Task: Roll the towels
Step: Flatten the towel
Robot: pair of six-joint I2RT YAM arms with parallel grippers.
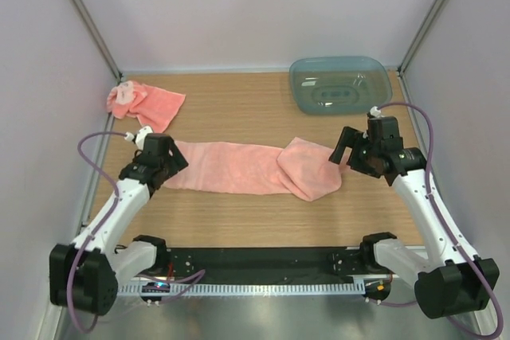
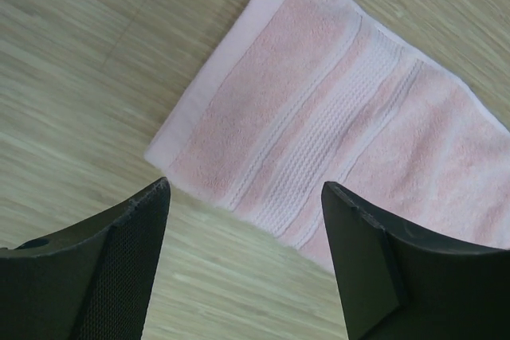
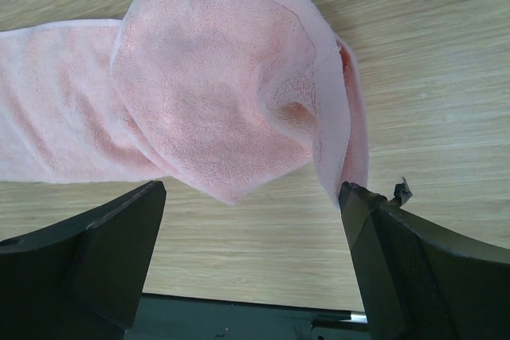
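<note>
At L end of long towel (image 1: pixel 231 166), my left gripper (image 2: pixel 245 189) hangs with jaws apart, nothing held; the towel corner lies flat on table (image 1: pixel 239 220) below. At its R end, my right gripper (image 3: pixel 252 190) stands wide open, empty, over the part folded back on itself. Beyond L end: 2nd towel (image 1: pixel 147 103), crumpled. Beyond R end, farthest: blue-green tub (image 1: pixel 340 84).
</note>
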